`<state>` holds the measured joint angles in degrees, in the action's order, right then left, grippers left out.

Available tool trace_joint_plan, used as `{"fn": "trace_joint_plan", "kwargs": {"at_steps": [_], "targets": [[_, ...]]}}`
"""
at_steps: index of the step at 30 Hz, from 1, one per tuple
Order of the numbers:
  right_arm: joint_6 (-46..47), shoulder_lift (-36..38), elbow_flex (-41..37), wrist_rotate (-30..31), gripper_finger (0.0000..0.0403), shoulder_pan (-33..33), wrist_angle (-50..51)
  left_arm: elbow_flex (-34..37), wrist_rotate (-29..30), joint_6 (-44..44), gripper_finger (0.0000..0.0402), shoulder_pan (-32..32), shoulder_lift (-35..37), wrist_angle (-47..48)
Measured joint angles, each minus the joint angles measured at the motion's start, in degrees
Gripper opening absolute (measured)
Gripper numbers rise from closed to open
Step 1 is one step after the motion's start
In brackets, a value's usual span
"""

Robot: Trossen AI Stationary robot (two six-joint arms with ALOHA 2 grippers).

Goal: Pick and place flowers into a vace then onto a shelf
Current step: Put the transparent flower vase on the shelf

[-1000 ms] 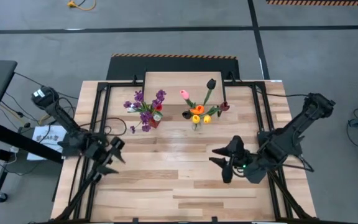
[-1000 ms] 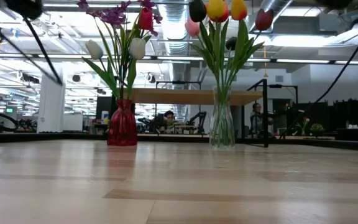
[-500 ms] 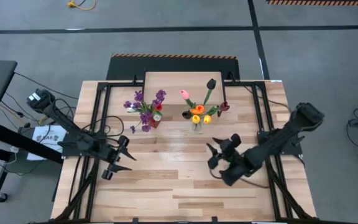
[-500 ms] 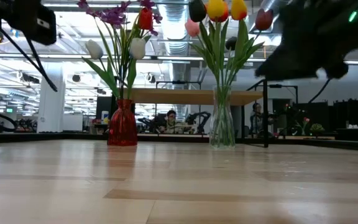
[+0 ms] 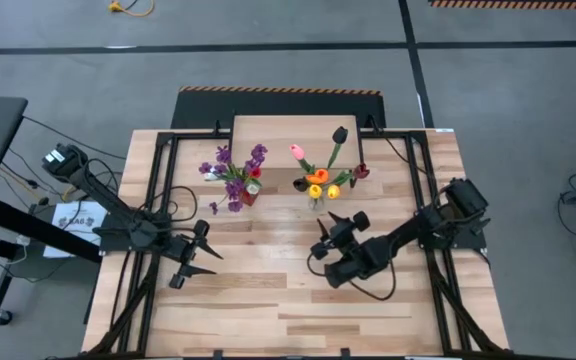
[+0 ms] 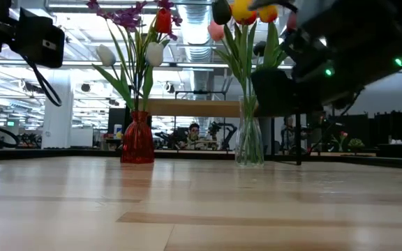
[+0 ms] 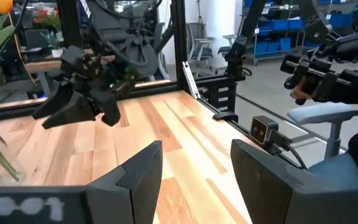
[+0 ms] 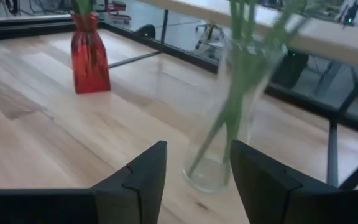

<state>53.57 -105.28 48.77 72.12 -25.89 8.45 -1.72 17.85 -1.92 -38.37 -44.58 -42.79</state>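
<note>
All the flowers (image 5: 320, 172) already stand in the red vase (image 5: 252, 193) and clear vase (image 8: 227, 140) on the worktop (image 5: 268, 290) at centre frame, so only shelving seems left: the right pincer (image 5: 328, 232), empty and open, nears the clear vase, while the left pincer (image 5: 206, 256) waits open at left.

Both grippers (image 5: 200, 256) (image 5: 330, 232) seemingly open, empty

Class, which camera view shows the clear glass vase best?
The right wrist view: the clear glass vase stands right of centre, stems visible inside. The low view shows it whole but farther off; the high view mostly its blooms; the left wrist view only part of it at the edge.
</note>
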Motion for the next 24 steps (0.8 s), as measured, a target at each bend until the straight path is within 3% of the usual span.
{"fn": "trace_joint_plan", "kwargs": {"at_steps": [5, 11, 19, 24], "targets": [[-4.42, 0.46, 1.75, 0.00, 0.0212, 1.38, -0.03, 0.00, 0.00, 0.24, 0.0183, -0.02, 0.00, 0.09], [0.00, 0.50, 1.93, -0.17, 0.0259, 4.21, 0.88, 0.00, 0.00, 0.68, 0.0183, -0.04, 0.00, 0.09], [11.90, 0.51, 1.89, -0.09, 0.0265, 7.12, 6.78, 0.00, -0.38, 1.10, 0.0183, -0.04, 0.00, 0.37], [12.88, 0.51, 1.86, 0.22, 0.0265, 8.10, 7.69, 0.00, -0.48, 1.10, 0.0183, -0.04, 0.00, 0.47]]}}
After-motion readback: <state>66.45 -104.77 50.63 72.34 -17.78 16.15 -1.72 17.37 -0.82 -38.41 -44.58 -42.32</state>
